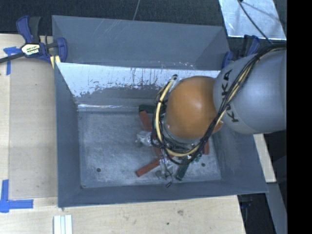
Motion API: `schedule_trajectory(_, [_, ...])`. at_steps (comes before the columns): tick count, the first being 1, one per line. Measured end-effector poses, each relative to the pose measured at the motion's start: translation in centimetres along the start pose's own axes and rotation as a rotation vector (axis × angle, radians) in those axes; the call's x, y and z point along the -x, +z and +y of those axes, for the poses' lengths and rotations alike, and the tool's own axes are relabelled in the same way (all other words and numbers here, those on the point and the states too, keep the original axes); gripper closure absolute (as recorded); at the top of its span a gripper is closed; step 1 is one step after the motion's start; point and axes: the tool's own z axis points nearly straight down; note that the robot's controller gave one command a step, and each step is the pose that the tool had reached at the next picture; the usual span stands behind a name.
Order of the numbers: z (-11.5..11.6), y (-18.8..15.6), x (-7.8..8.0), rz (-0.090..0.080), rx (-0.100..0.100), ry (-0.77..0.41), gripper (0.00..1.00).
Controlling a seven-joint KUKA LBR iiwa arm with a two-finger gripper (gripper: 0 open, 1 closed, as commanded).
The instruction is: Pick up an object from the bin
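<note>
My gripper (166,173) hangs low near the front wall of the bin, right of the middle, under the arm's orange cover. A flat red-brown strip (147,169) lies on the floor just left of it, close to its tip. A small silvery metal piece (143,139) rests a little further back and to the left. Behind that, a red-brown block (145,119) with a dark green thing (146,108) at its far side lies partly hidden by the cover.
Another reddish piece (206,149) peeks out at the right of the cover. The arm and its cables hide the right middle of the bin floor. The left half of the floor is bare grey metal.
</note>
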Motion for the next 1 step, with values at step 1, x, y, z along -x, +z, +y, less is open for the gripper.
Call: schedule_trajectory(1, [-1.48,-0.25,-2.33,-0.002,-0.001,0.055,0.00])
